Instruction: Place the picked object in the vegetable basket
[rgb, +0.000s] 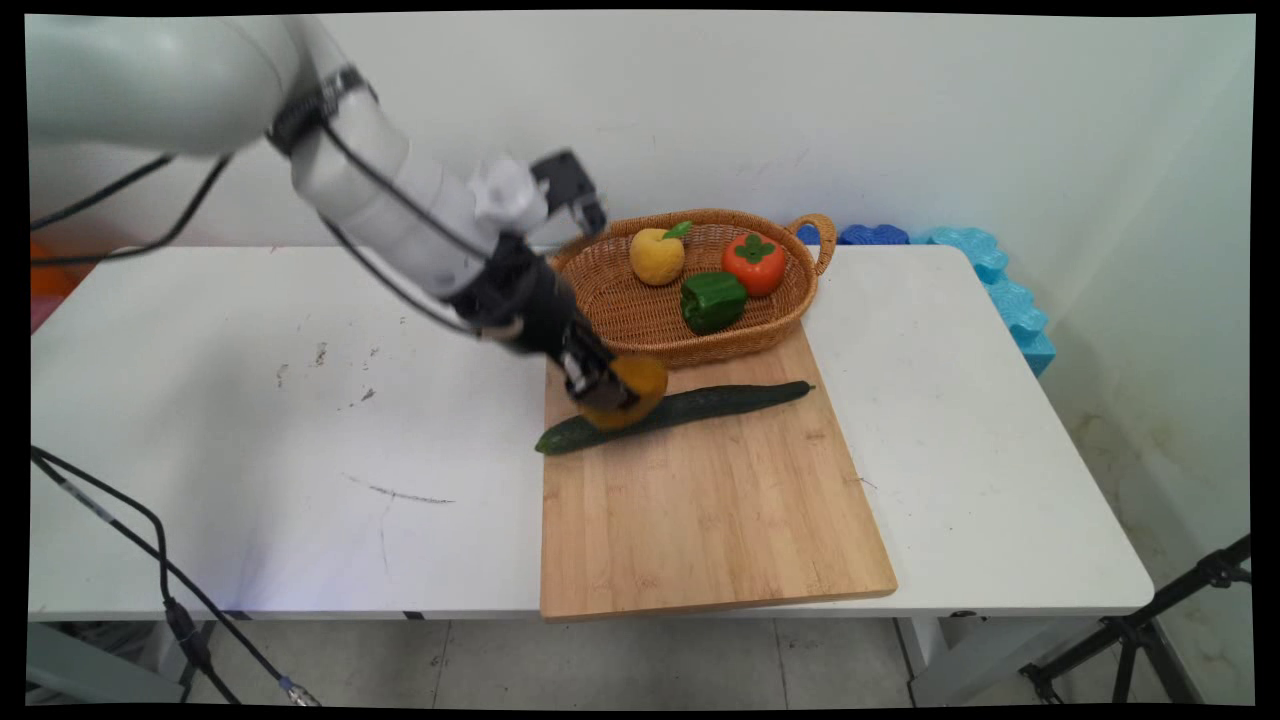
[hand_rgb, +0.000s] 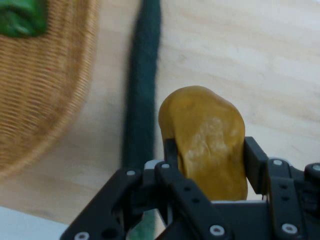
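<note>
Right up close, your fingers are clamped on a lumpy yellow-brown potato, one on each side of it. Under them is the big white table. On it lies the wooden board, right below the potato. Just past your fingers sits the woven basket, with a green pepper, a yellow fruit and an orange-red fruit inside. The long cucumber lies beside your fingers, very near the potato. Keep your squeeze steady and hold the potato level so it does not slip.
</note>
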